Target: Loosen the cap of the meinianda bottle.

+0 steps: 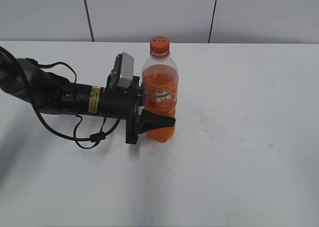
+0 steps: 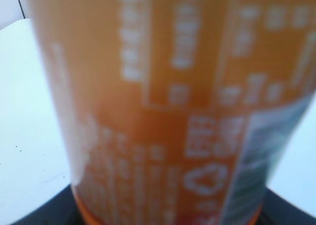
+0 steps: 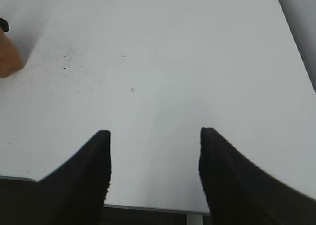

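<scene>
The meinianda bottle (image 1: 160, 95) stands upright on the white table, full of orange drink, with its orange label facing me. The orange cap (image 1: 159, 46) sits on its neck. My left gripper (image 1: 160, 121) reaches in from the left and is shut on the bottle's lower body, one black finger across its front. In the left wrist view the blurred orange label (image 2: 173, 111) fills the frame. My right gripper (image 3: 154, 138) is open and empty above bare table, out of the exterior view. A bit of the orange bottle (image 3: 7, 57) shows at the left edge of the right wrist view.
The white table (image 1: 239, 137) spreads around the bottle. A grey wall with dark seams (image 1: 214, 15) runs behind its far edge. My left arm and its black cable (image 1: 75, 132) lie across the table's left side.
</scene>
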Robot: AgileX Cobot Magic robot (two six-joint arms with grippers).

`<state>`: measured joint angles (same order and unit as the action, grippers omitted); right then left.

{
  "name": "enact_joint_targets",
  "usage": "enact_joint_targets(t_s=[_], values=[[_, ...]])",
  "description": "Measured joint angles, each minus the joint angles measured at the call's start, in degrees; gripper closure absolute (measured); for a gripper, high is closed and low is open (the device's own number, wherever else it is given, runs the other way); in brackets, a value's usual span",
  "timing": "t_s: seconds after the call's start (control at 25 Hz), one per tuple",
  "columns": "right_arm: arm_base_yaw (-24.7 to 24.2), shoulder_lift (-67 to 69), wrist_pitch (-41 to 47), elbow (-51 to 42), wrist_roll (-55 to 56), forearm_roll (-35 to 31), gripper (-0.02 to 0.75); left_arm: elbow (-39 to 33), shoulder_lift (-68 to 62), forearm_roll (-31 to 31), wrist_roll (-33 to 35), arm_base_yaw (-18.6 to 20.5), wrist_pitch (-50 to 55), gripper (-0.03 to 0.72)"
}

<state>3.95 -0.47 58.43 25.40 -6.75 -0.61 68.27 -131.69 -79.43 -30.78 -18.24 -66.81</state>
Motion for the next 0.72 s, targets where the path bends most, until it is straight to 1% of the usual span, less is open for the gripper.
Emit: enact_joint_targets(t_s=[0.32,0.72], values=[[0.00,0.00,0.00,0.00,0.00,0.00,0.307,0.00,0.58,-1.55,0.07,0.00,0.27,0.302],[0.00,0.25,-0.20,0.22,0.00,-0.09,0.307,0.00,0.69,-1.91,-0.72,0.00,0.49,0.302]])
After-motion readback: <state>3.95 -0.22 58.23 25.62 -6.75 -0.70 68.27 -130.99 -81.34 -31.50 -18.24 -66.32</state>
